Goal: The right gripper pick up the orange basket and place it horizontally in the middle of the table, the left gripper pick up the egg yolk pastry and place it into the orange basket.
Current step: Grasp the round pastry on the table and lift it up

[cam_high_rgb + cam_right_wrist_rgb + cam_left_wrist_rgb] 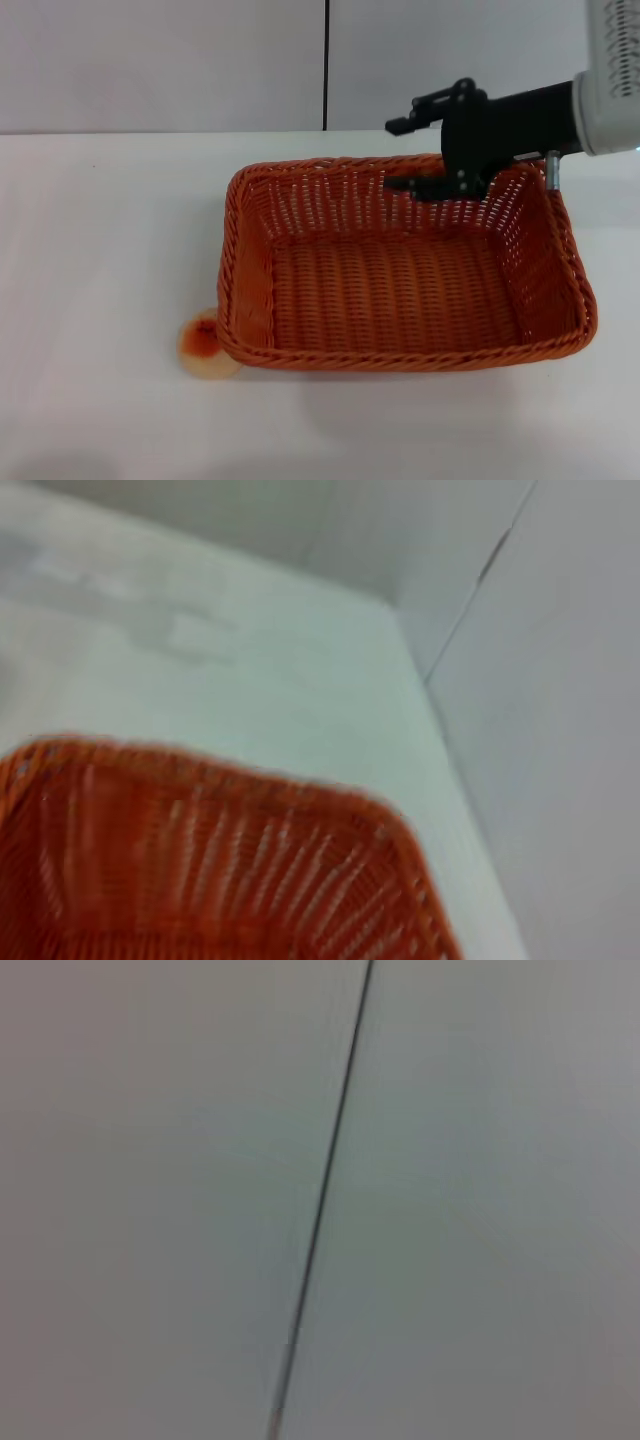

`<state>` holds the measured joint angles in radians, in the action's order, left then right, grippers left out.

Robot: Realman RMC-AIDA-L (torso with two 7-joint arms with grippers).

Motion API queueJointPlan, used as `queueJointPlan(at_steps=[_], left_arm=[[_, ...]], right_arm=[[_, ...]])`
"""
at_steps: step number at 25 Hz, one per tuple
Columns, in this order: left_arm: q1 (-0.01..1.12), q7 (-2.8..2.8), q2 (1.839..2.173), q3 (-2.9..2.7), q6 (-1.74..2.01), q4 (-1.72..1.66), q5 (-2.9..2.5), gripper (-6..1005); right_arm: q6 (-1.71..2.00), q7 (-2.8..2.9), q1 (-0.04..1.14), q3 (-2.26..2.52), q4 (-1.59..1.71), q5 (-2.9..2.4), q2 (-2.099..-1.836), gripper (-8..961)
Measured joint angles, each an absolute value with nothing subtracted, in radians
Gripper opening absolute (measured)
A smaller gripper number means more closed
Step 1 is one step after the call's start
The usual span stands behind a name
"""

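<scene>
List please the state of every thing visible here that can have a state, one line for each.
orange basket: upright on the table, empty, long side across the view.
egg yolk pastry: on the table, outside the basket, against its near left corner.
right gripper: open, over the basket's far rim, one finger above it and one inside.
left gripper: not in view.
table: bears the basket and the pastry.

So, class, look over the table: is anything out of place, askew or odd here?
One oddity: the egg yolk pastry lies on the table pressed against the outer near-left corner of the orange basket, partly tucked under its rim, not inside. The basket sits slightly askew. The right gripper is at its far rim.
</scene>
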<state>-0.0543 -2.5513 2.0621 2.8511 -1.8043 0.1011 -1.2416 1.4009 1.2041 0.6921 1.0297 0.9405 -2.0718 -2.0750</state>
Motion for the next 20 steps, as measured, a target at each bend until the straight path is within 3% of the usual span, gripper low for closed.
queueJointPlan(at_steps=[3, 12, 20], left_arm=[[-0.06, -2.492, 2.058, 2.74, -1.801, 0.207, -1.244, 721], [-0.015, -2.123, 2.018, 2.583, -1.745, 0.603, -1.541, 715], [0.079, -2.066, 2.026, 2.59, -1.705, 0.716, -1.801, 710]], right_arm=[[1.414, 1.204, 0.58, 1.032, 1.018, -1.843, -2.075, 551], [1.549, 1.131, 0.232, 1.028, 1.025, -1.071, -2.077, 581], [1.766, 0.987, 0.118, 0.981, 0.788, -0.765, -2.077, 580]])
